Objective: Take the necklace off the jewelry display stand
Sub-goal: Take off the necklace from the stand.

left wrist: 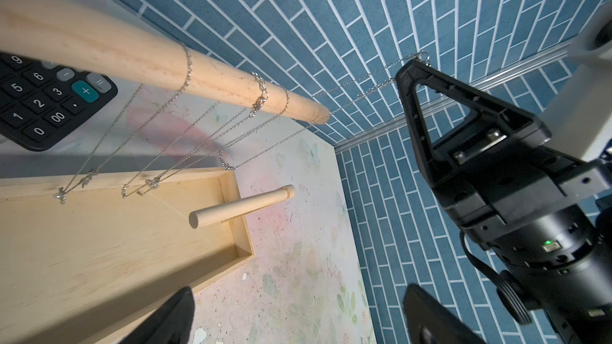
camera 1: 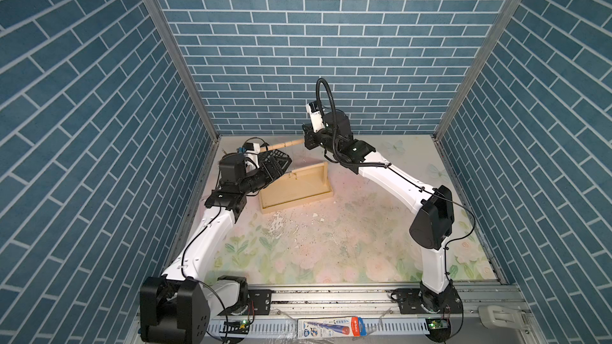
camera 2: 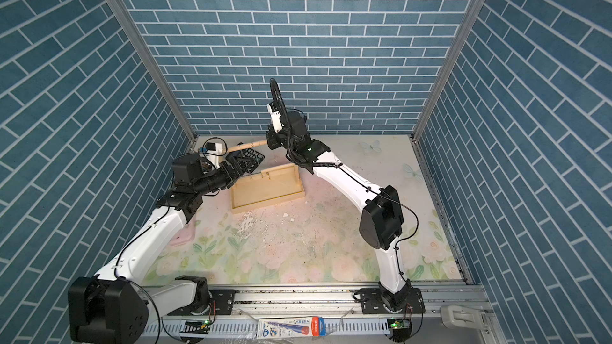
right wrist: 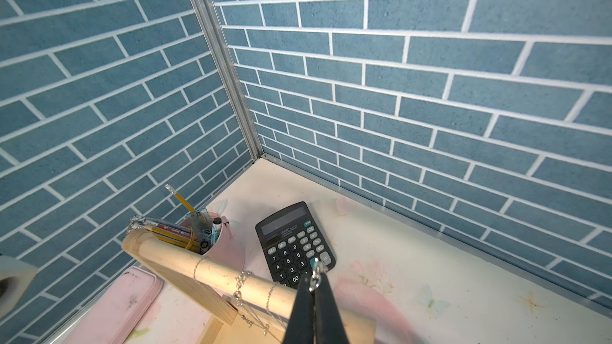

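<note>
Although the chains (left wrist: 187, 67) are barely made out in both top views, three are counted looped over the upper bar (left wrist: 132, 57) of the jewelry display stand (camera 1: 298, 200), set left of centre on the counter (camera 1: 364, 243). A fourth, the necklace (left wrist: 364, 91), is pinched in the closed right hand (left wrist: 414, 64) beyond the bar's end. The left hand (camera 1: 275, 163) is spread open, empty.

Blue brick-patterned walls (camera 1: 298, 44) close in three sides, joined by aluminium corner posts (camera 1: 176, 57); evenly lit, the desk (camera 1: 331, 243) wears a pale, scuffed floral covering.
</note>
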{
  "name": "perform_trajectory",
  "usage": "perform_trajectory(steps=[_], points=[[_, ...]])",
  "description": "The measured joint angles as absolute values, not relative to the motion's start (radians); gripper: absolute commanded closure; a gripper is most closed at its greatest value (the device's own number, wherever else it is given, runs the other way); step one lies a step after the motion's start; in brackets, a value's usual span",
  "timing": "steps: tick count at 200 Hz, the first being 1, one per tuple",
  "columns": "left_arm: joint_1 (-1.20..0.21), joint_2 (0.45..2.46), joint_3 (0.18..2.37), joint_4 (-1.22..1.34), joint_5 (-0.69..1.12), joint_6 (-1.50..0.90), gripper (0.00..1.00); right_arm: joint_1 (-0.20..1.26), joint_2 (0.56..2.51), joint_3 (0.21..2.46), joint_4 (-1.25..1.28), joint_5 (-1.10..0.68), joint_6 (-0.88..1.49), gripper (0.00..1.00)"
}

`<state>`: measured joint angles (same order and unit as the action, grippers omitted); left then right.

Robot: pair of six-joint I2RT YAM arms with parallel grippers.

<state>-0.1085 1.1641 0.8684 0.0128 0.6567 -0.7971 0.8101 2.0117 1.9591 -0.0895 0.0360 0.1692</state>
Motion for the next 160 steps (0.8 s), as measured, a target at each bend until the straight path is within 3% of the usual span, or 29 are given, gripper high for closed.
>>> perform_trajectory(steps=[160], points=[[-0.109,1.172,0.868,0.013,0.660,-0.800,0.01,0.801,2.012,2.054,-0.160,0.080,0.122,1.00]])
